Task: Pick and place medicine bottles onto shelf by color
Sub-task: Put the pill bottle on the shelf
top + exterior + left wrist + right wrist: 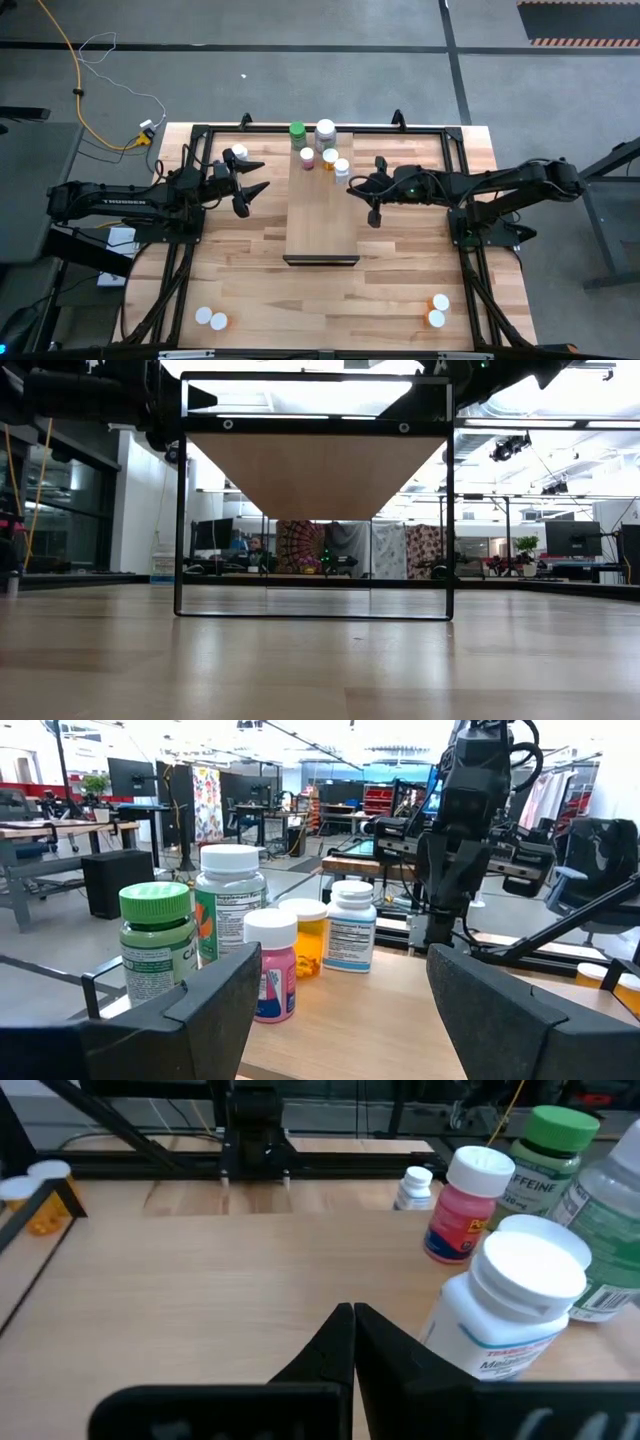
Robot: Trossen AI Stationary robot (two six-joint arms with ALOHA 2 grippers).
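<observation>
five bottles (322,148) already stand at the shelf's (320,215) far end. five more wait on the counter (250,290) (two per near corner, one by the left arm). the left claw (252,180) hangs apart, empty; the right claw (374,215), pressed together, holds nothing.

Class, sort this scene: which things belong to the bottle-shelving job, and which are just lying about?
Job: long pale wood shelf board; five capped pill bottles standing on it; four white-capped bottles at the table's near corners; one more by the left arm.
Lying about: yellow cable on the floor.
</observation>
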